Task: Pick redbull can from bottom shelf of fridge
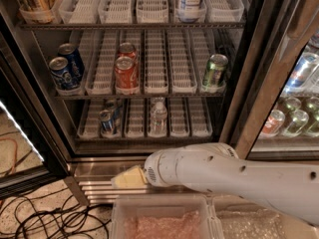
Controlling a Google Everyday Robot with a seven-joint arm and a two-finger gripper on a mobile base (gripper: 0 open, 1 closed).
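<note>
The fridge [238, 98] stands open in front of me. On its bottom shelf [185, 128], in the left lanes, the slim blue-and-silver redbull can [106, 123] stands upright, with a second slim can [116, 109] close behind it. My gripper [128, 178], pale yellow at the tip of the white arm [224, 176], is low in front of the steel base grille [92, 185]. It is below the shelf, a little right of the redbull can, apart from it and holding nothing.
A small water bottle [158, 117] stands mid-shelf. The middle rack holds two wide dark-blue cans [63, 73], red cans [125, 74] and a green can [215, 70]. Cables [45, 218] lie on the floor at left. Clear bins [164, 220] sit below the arm.
</note>
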